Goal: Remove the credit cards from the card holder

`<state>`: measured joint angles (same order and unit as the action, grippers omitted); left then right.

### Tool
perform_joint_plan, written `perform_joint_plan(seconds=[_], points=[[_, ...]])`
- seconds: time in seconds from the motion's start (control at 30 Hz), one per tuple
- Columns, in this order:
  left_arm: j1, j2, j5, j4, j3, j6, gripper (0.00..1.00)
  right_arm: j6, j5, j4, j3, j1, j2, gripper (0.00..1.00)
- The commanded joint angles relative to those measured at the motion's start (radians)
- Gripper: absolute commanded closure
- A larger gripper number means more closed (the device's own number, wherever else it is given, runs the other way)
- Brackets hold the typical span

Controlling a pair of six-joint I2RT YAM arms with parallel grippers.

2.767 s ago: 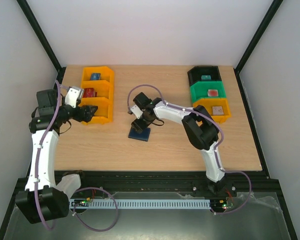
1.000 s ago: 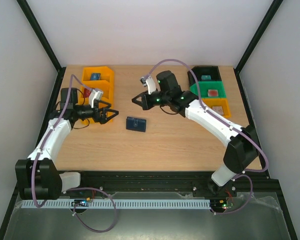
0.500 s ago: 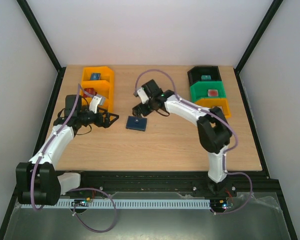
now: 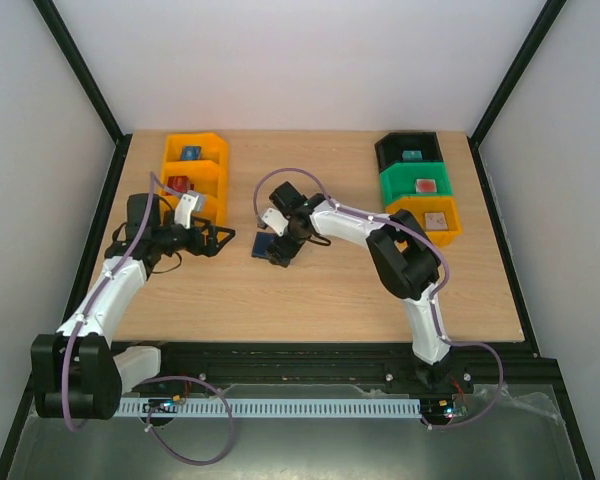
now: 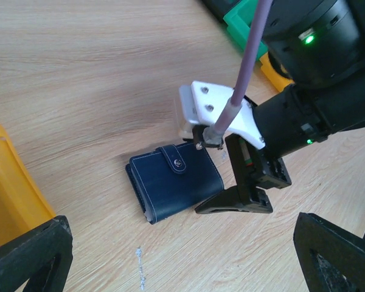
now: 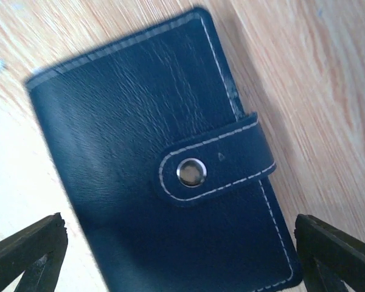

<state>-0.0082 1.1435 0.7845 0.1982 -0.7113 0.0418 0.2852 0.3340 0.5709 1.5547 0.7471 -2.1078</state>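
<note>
Half a second on, my right claw (image 4: 279, 248) had swung forward and down from behind the small dark navy folding card holder (image 4: 261, 246) and stood right over it. The pale wooden worktop (image 4: 320, 300) carried everything, boxed in by white walls and black frame posts. Yellow plastic bins (image 4: 218, 178) sat at the back left, and a black, green and yellow row of bins (image 4: 395, 188) at the back right. The card holder lay flat near the middle, shut, its tab snapped down on a steel stud (image 6: 191, 172). My right arm reached left across the worktop with its wrist bent down and its fingers spread wide to either side of the holder. Whether they touched it I could not tell. My left claw (image 4: 220, 240) hovered just left of the holder, spread and empty, pointing at it.
</note>
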Motion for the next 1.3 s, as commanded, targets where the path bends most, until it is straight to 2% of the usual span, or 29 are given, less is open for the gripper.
perform_joint_plan(seconds=[0.0, 0.1, 0.17, 0.27, 0.37, 0.53, 0.67, 0.73, 0.9, 1.0, 1.1, 1.27], points=[[0.018, -0.021, 0.019, -0.015, 0.008, 0.011, 0.01, 0.052, -0.074, 0.044, 0.003, 0.014, -0.037, 0.01], [0.019, -0.019, 0.029, -0.019, 0.01, 0.007, 0.01, 0.039, -0.116, 0.05, 0.02, 0.015, -0.076, 0.01], [0.023, -0.021, 0.035, -0.018, 0.01, 0.006, 0.01, 0.028, -0.129, 0.062, 0.024, 0.018, -0.098, 0.05], [0.032, -0.024, 0.036, -0.014, 0.006, 0.008, 0.01, 0.012, -0.145, 0.052, 0.02, 0.021, -0.093, 0.18], [0.041, -0.023, 0.02, 0.009, -0.014, 0.031, 0.01, -0.001, -0.14, 0.021, -0.014, 0.021, -0.052, 0.36], [0.061, -0.002, -0.026, 0.129, -0.152, 0.107, 0.01, -0.071, -0.144, -0.137, -0.113, 0.021, 0.099, 0.58], [0.066, -0.006, -0.053, 0.243, -0.288, 0.147, 0.01, -0.162, -0.118, -0.28, -0.184, 0.021, 0.255, 0.63], [0.066, -0.012, -0.021, 0.295, -0.349, 0.148, 0.01, -0.248, -0.094, -0.376, -0.226, 0.021, 0.351, 0.65], [0.027, -0.022, 0.153, 0.287, -0.382, 0.032, 0.01, -0.521, 0.017, -0.852, -0.425, 0.03, 0.569, 0.72], [-0.056, -0.009, 0.129, 0.267, -0.413, -0.011, 0.01, -0.687, 0.031, -1.051, -0.514, 0.04, 0.627, 0.74], [-0.088, 0.006, 0.129, 0.248, -0.448, -0.041, 0.01, -0.756, 0.055, -1.134, -0.546, 0.056, 0.649, 0.78], [-0.102, 0.022, 0.175, 0.183, -0.471, -0.11, 0.01, -0.682, 0.088, -1.112, -0.545, 0.091, 0.684, 0.78]])
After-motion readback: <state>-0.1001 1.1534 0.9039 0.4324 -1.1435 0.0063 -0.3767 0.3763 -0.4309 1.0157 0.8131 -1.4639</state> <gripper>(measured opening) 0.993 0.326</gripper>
